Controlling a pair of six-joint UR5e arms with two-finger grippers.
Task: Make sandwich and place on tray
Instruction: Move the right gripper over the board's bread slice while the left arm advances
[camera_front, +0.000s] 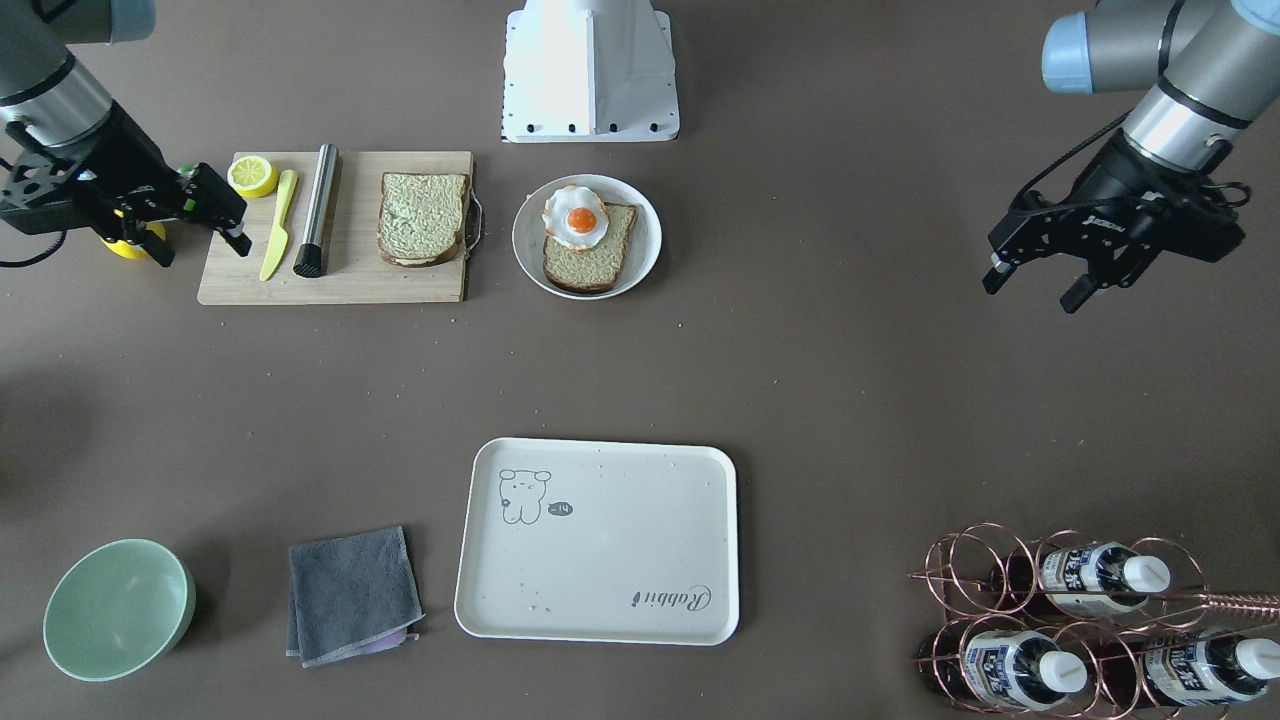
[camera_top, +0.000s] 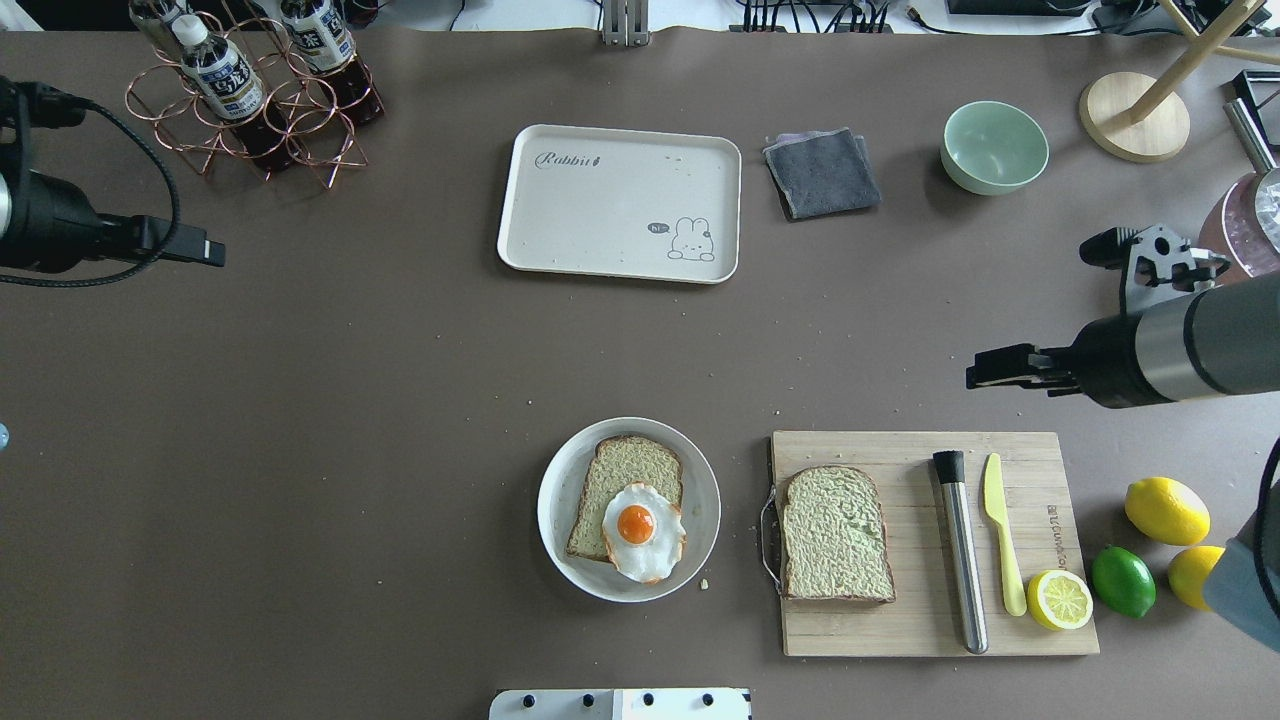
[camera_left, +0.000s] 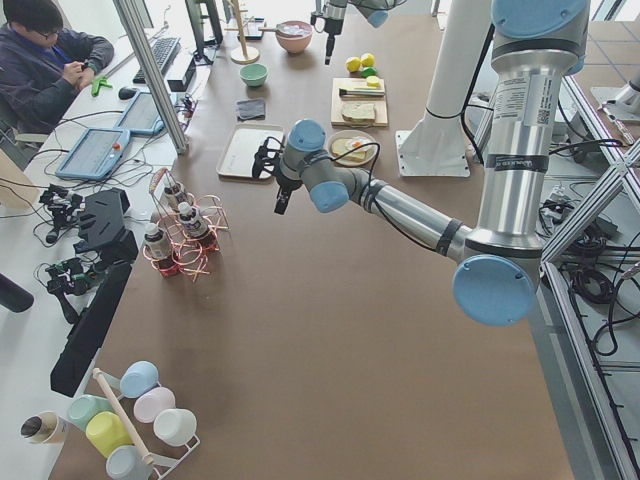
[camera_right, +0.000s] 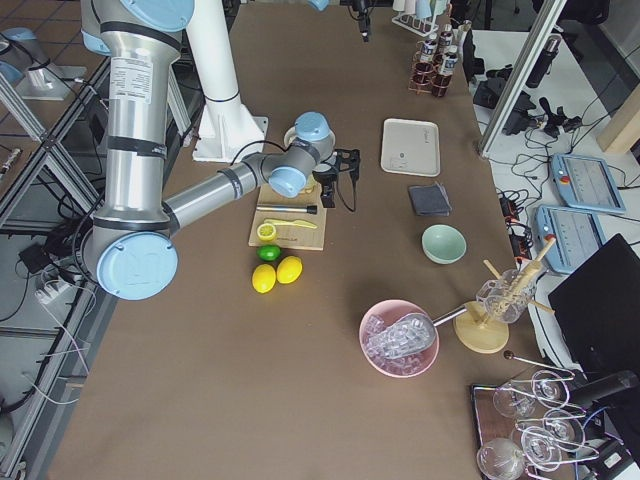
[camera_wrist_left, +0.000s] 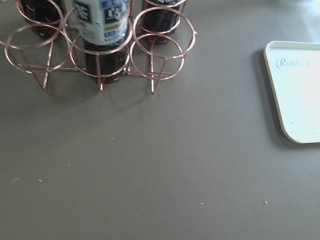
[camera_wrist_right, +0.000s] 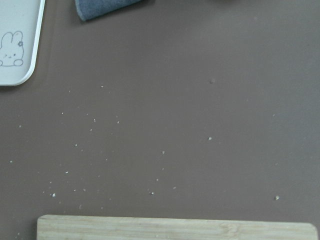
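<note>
One bread slice (camera_top: 628, 470) lies on a round white plate (camera_top: 703, 480) with the fried egg (camera_top: 643, 530) on its near end. The second slice (camera_top: 836, 535) lies on the wooden cutting board (camera_top: 900, 448). The cream tray (camera_top: 620, 200), with its "Rabbit" print, holds nothing and lies at the far middle. My left gripper (camera_front: 1030, 293) hovers open and empty over bare table at the left, near the bottle rack. My right gripper (camera_front: 204, 252) is open and empty, just beyond the board's far right corner. No fingers show in either wrist view.
A copper rack with bottles (camera_top: 250, 95) stands far left. A grey cloth (camera_top: 822, 172) and a green bowl (camera_top: 994, 147) lie right of the tray. On the board are a metal cylinder (camera_top: 960, 550), a yellow knife (camera_top: 1003, 535) and a lemon half (camera_top: 1060, 600). Lemons and a lime (camera_top: 1124, 580) sit beside it.
</note>
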